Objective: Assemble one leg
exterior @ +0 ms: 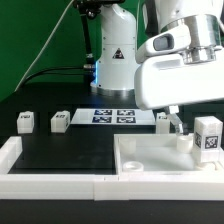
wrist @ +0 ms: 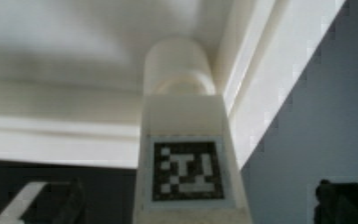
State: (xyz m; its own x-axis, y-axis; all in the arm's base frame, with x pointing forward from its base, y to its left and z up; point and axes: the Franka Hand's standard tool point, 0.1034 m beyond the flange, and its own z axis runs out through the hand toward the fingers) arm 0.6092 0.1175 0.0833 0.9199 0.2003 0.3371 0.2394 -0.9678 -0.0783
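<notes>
The small white plastic leg [wrist: 186, 130] with its square black-and-white tag stands between the wide-open jaws [wrist: 190, 200], not held, already up on the big flat white panel [exterior: 150, 158], so little looks left.

The exterior view sits low, just past the table's [exterior: 70, 140] edge, facing the arm. The wrist view looks from very close at one leg [wrist: 188, 130]. Both show this leg [exterior: 208, 135]
</notes>
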